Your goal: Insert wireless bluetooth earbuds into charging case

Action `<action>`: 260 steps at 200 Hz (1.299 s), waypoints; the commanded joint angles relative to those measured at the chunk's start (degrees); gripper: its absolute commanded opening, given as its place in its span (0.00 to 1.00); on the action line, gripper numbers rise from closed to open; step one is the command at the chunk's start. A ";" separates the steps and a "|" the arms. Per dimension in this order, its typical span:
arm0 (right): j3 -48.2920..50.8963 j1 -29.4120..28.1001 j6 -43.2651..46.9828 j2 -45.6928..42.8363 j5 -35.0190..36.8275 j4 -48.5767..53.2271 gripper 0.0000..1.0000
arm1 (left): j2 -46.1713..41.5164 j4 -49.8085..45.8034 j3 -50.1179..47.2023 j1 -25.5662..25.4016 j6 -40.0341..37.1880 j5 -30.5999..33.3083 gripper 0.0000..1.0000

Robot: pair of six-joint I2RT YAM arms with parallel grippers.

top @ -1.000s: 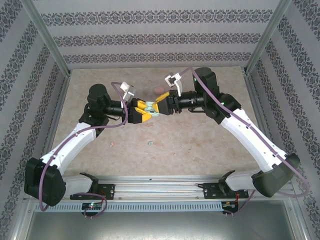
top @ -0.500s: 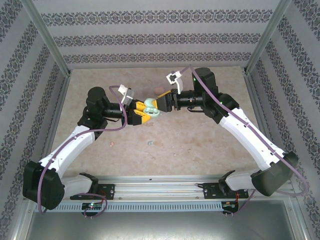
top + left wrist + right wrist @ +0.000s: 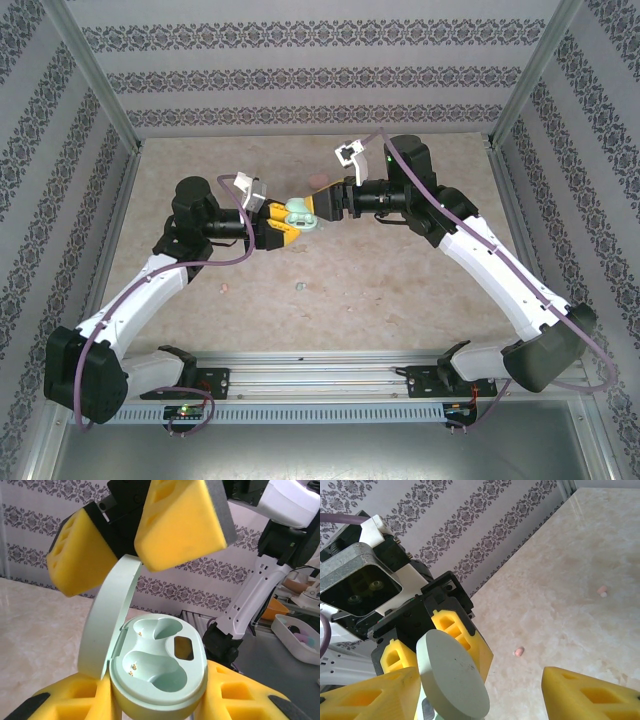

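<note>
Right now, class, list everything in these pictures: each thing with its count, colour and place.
case: one, mint green, open and empty, held in the left jaws.
pink buds: two, pink, loose on the table.
green bud: one, pale greenish, table, nearer the bases.
pink oval: one, table beyond the right jaws; perhaps a second case.
bin: one, white, off the table.
table: one, beige marble.
arms: two, white and black.
left jaws: yellow, shut on the case.
right jaws: yellow, open, astride the raised lid.
</note>
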State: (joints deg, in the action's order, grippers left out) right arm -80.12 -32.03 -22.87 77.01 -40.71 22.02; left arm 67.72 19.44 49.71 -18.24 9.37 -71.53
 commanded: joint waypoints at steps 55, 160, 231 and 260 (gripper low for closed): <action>-0.48 -1.52 -0.03 -0.99 4.22 1.86 0.65 | -0.60 -1.73 -0.33 1.13 -0.14 0.96 0.15; 1.06 -0.12 -5.51 -3.38 19.42 7.32 0.67 | 0.59 2.56 -4.73 5.69 3.49 1.63 0.15; 11.37 -2.39 -17.34 0.54 28.37 8.48 0.61 | -2.89 0.37 -10.63 8.65 1.17 6.27 0.15; 13.03 -6.46 -22.49 5.29 30.43 8.52 0.56 | -5.90 -5.41 -11.87 8.81 -3.20 10.17 0.15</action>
State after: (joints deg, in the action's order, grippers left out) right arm -68.60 -35.35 -39.13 79.02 -13.67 29.85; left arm 65.14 17.89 38.63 -10.13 10.70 -64.64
